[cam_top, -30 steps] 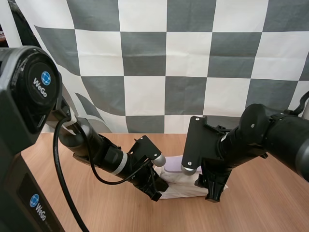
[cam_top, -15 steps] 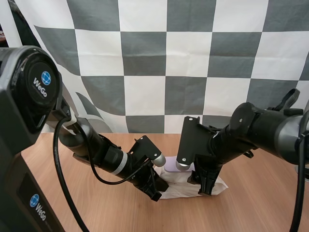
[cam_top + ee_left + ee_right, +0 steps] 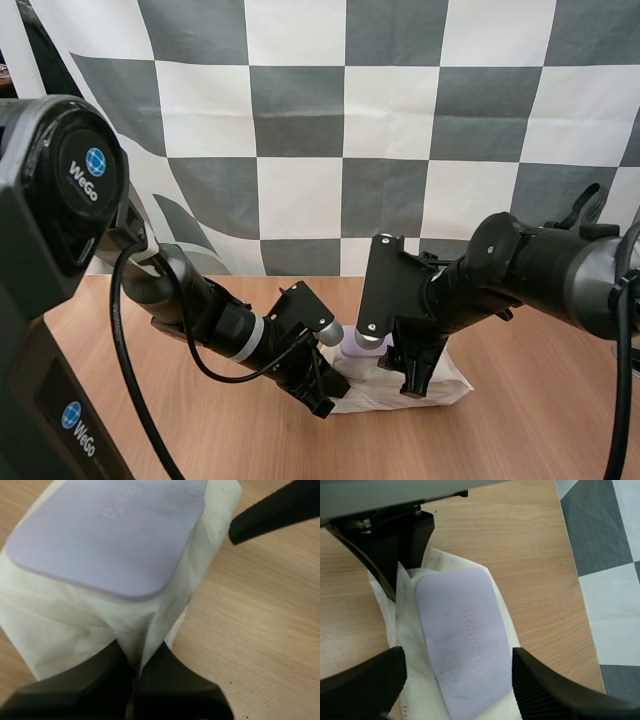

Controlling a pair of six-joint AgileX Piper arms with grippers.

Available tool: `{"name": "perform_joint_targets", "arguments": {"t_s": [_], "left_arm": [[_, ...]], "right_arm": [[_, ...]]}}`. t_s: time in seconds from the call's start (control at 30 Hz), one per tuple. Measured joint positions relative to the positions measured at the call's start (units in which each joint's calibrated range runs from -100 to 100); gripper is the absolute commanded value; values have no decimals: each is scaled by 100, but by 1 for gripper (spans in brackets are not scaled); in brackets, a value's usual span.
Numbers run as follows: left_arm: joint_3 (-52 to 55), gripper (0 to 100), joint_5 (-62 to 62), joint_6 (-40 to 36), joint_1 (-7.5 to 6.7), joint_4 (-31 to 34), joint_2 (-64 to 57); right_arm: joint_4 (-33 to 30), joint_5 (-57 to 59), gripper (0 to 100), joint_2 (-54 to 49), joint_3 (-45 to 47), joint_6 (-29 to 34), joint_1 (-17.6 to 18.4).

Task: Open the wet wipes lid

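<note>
Your right gripper [image 3: 412,380] has swung leftward and now hangs over the pack of wet wipes [image 3: 448,385] at the lower middle of the high view, fingers spread either side of its closed purple lid [image 3: 462,645]. Your left gripper [image 3: 137,667] pinches the pack's crimped end, so you're at the approach; next, catch a fingertip under the lid's free edge, though which edge lifts isn't clear. You have one pack, one lid, two grippers.

Light wooden table [image 3: 540,430], fine straight grain, matte finish. Even soft light over table; faint blurred shadows on tabletop.
</note>
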Motion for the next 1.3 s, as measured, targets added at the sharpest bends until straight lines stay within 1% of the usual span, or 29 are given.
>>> {"name": "perform_joint_targets", "arguments": {"t_s": [0.13,0.4,0.6,0.63,0.67,0.7,0.77,0.87,1.03,1.3], "left_arm": [[0,0,60,0,0,8,0],[0,0,81,0,0,38,0],[0,0,81,0,0,38,0],[0,0,81,0,0,38,0],[0,0,81,0,0,38,0],[0,0,81,0,0,38,0],[0,0,81,0,0,38,0],[0,0,81,0,0,38,0],[0,0,81,0,0,38,0],[0,0,81,0,0,29,0]], "right_arm": [[0,-126,100,38,0,1,0],[-21,-439,100,511,0,1,0],[-32,-540,100,522,0,1,0],[-32,-522,98,522,0,1,0],[-32,-508,95,522,0,1,0],[-32,-455,89,522,0,1,0],[-44,-336,72,522,0,1,0],[-165,-105,38,522,0,85,0],[-186,-38,0,508,0,258,0],[-186,-72,0,508,0,287,0]]}}
